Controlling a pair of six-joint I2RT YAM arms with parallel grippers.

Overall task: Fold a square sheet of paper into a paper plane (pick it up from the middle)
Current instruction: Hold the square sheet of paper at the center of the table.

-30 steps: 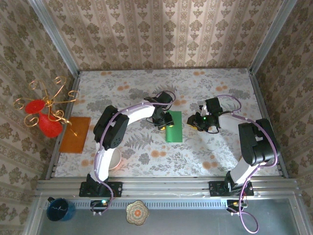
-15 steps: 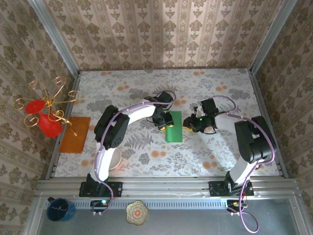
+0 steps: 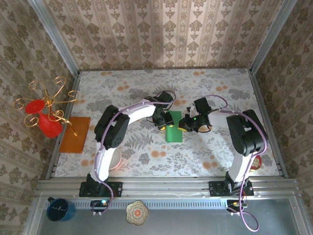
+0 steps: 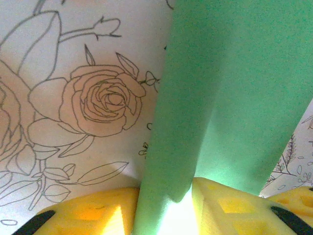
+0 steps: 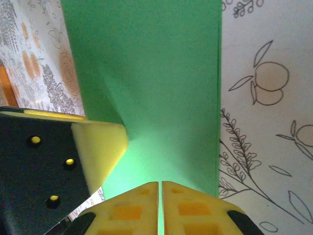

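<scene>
The square sheet of paper is bright green and lies mid-table as a narrow folded rectangle, not a paper plane shape. My left gripper is at its upper left edge. In the left wrist view a raised ridge of the sheet runs between the yellow fingers, and the left gripper is still part open around it. My right gripper is at the sheet's right edge. In the right wrist view the sheet runs into the right gripper, whose jaws are together on its near edge. The left finger rests on the sheet there.
A flat orange sheet lies at the table's left edge beside a red and gold wire ornament. A white bowl sits by the left arm. A blue mug and a patterned dish stand below the rail.
My right gripper has moved left up to the sheet's right edge and its jaws have closed. The left gripper and the sheet have stayed put.
</scene>
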